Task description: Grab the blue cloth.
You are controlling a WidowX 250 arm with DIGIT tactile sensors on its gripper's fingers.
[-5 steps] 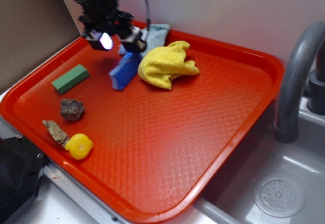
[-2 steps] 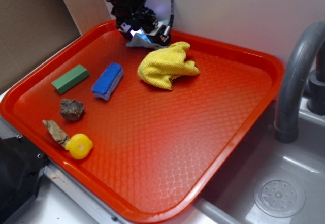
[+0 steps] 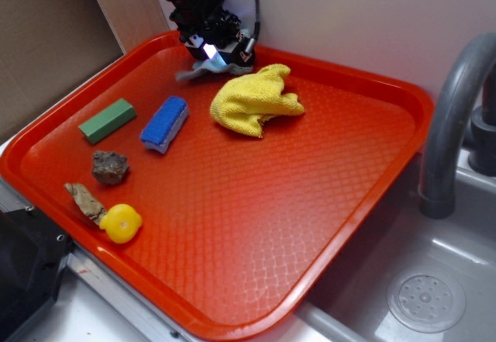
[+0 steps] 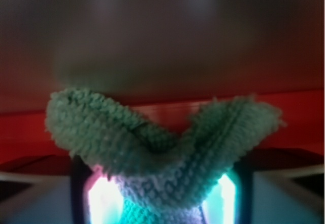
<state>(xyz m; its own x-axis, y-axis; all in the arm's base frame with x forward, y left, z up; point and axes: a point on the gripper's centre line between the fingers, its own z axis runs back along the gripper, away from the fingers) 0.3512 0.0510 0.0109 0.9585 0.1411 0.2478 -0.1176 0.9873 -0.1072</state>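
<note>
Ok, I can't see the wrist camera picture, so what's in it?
The blue cloth fills the middle, bunched into a fuzzy V shape and pinched in the pincer, lit by a bright glow on both sides. Behind it is the red tray, all blurry.

The exterior view looked down from above and to the front of the red tray, taking in the whole tray, the wall behind and a sink at right. The wrist view sat very close behind the gripper, facing forward between its lit fingers toward the tray's far rim. Both views shared the blue cloth and that back corner of the tray.
</note>
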